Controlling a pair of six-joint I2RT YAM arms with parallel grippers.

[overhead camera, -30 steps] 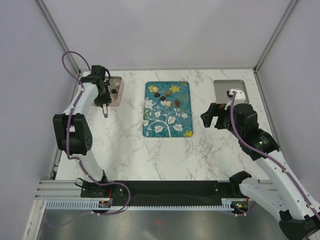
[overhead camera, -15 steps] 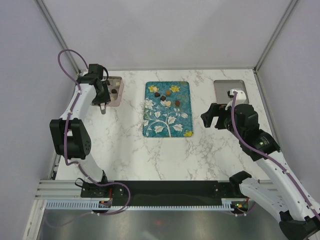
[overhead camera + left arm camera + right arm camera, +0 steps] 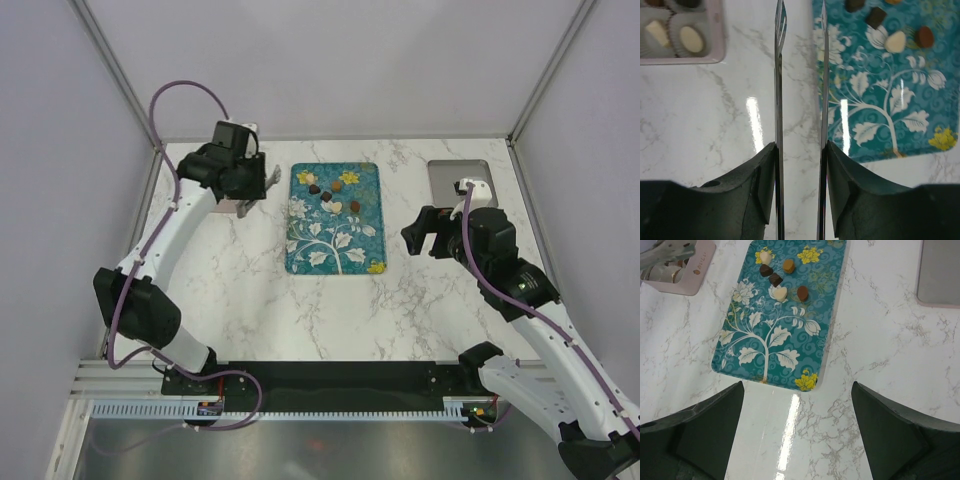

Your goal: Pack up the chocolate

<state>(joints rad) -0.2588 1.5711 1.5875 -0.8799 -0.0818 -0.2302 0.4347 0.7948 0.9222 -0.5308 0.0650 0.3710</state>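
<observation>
Between box [image 3: 685, 59] and tray [image 3: 875, 125], left gripper [image 3: 800, 150] tight on tongs [image 3: 779, 75]; right gripper [image 3: 797, 387] agape.

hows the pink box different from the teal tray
The pink box is plain and pale; the teal tray is patterned with white leaves and yellow flowers. The box seats its chocolates in paper cups; the tray's pieces lie loose on its face. The box has a raised rim; the tray looks flat. Both rest on the marble table and hold chocolate.
</observation>
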